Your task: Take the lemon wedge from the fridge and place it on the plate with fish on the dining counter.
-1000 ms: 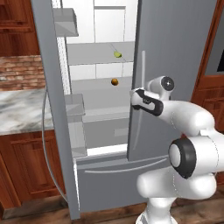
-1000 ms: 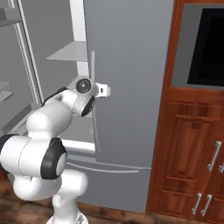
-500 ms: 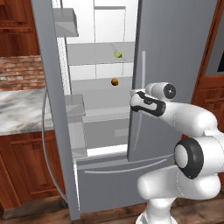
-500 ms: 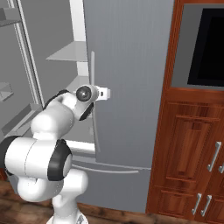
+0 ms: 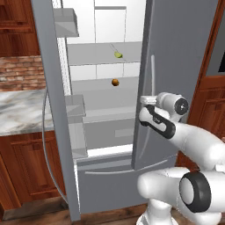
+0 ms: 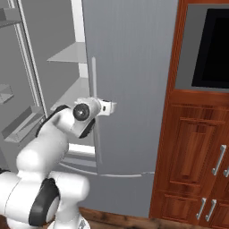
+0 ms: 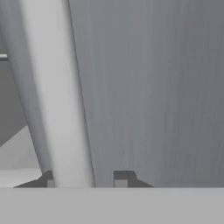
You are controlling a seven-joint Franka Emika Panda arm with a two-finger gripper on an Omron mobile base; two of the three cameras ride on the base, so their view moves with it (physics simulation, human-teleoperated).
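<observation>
At the front of the tall grey French-door fridge [image 5: 180, 57], left door swung wide open, right door slightly open. White Franka arm reaches to the right door's long curved silver handle [image 6: 95, 107]; gripper [image 7: 83, 177] sits right at it. Hand view: handle runs as a broad pale bar between the two dark fingertips [image 7: 124, 177], one tip on each side; jaws partly closed around the handle, the left tip against its edge, a small gap on the right side, so firm contact cannot be told. Nothing else between the jaws. Inside the white compartment, tiny yellow-green lemon wedge [image 5: 117, 55] lies on an upper grey shelf [image 5: 94, 52], toward its right end, left of the edge of the slightly open right door. Small round orange-brown ball [image 5: 115, 82] rests on the next shelf down, almost directly beneath the wedge, well apart from it. Open left door carries grey bins [image 5: 75, 107] on its inner face. Left of the fridge: white-and-grey veined marble counter [image 5: 17, 112] on red-brown wood cabinets, brick wall behind. Right of the fridge: red-brown wood cabinet [image 6: 197, 147] with a dark built-in oven window [image 6: 212, 47] above.
</observation>
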